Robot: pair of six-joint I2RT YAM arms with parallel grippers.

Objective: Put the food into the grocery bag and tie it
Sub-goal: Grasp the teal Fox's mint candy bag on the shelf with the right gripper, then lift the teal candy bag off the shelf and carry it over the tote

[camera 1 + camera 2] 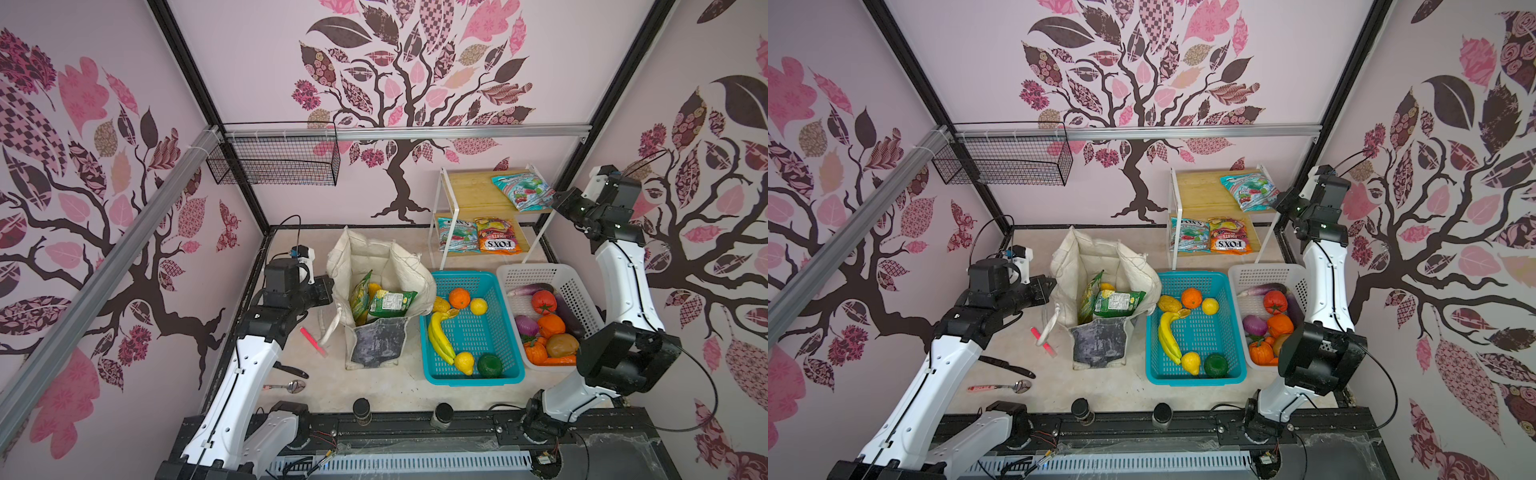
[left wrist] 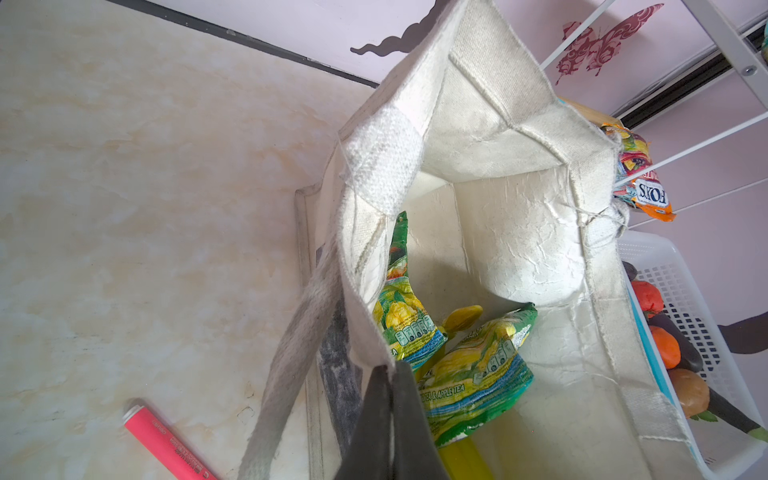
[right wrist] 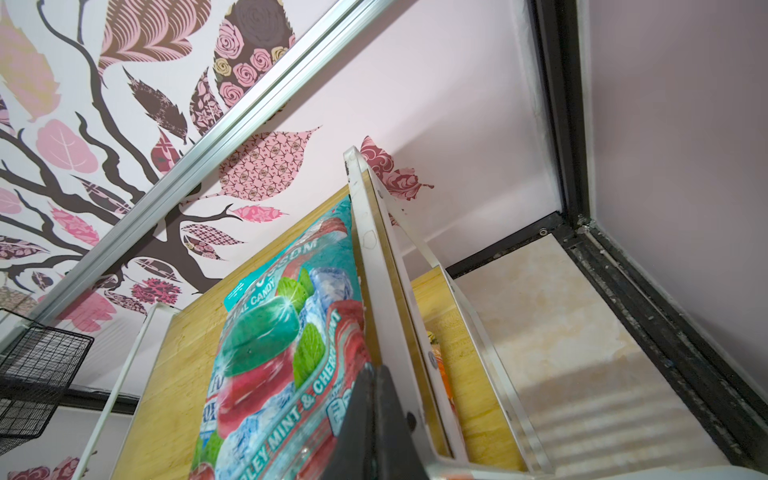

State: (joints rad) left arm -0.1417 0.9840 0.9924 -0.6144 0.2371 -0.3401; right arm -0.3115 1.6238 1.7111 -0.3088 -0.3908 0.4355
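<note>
- The grocery bag [image 1: 374, 257] is pinched at its rim by the left gripper [image 2: 390, 372].
- 2 green-yellow packets [image 1: 390, 300] are seen inside it.
- The teal packet [image 3: 266, 353] on the upper shelf [image 1: 465, 189] is clamped by the right gripper [image 3: 376, 370].

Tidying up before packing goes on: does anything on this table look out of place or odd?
A pink marker, a black knife and a spoon lie loose on the table left of the grocery bag; none is food, so they look out of place. Nothing looks spilled.
</note>
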